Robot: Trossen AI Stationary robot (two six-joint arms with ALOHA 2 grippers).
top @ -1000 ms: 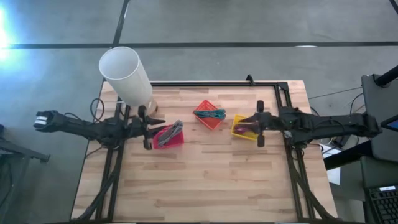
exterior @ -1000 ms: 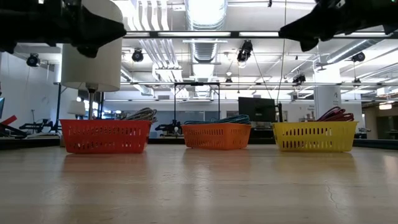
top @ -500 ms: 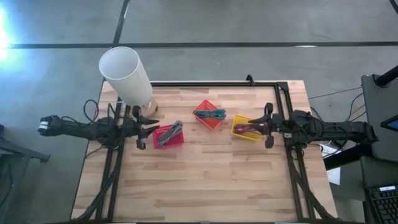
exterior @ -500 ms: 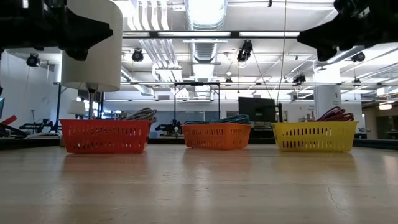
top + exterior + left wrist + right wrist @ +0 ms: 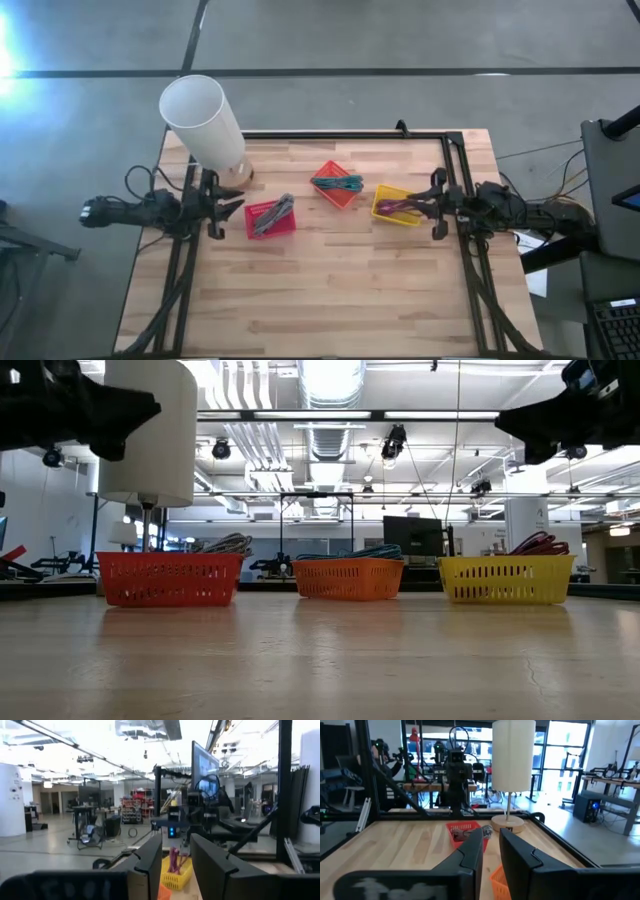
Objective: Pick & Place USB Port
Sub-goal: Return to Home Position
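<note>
While both arms reached in level from the table's sides, neither gripper held anything. The left gripper [image 5: 213, 206] sat at the 9 o'clock edge of the wooden table [image 5: 330, 290], with its fingers spread apart and pointing toward 3 o'clock. The right gripper [image 5: 437, 204] sat at the 3 o'clock edge, with its fingers nearly closed and pointing toward 9 o'clock.

Three bins lay between them:
- The red bin [image 5: 268, 220] was just beside the left gripper on its 3 o'clock side and held grey cables [image 5: 279, 210].
- The orange bin [image 5: 334, 193] was toward 12 o'clock from table centre and held the black and blue charger cables [image 5: 338, 182].
- The yellow bin [image 5: 392, 207] was just beside the right gripper on its 9 o'clock side and held the black and pink charger cable [image 5: 404, 206].

In the low view, cable loops stood above all three rims. A lamp [image 5: 203, 120] with a white shade stood toward the table's 10 o'clock corner.
</note>
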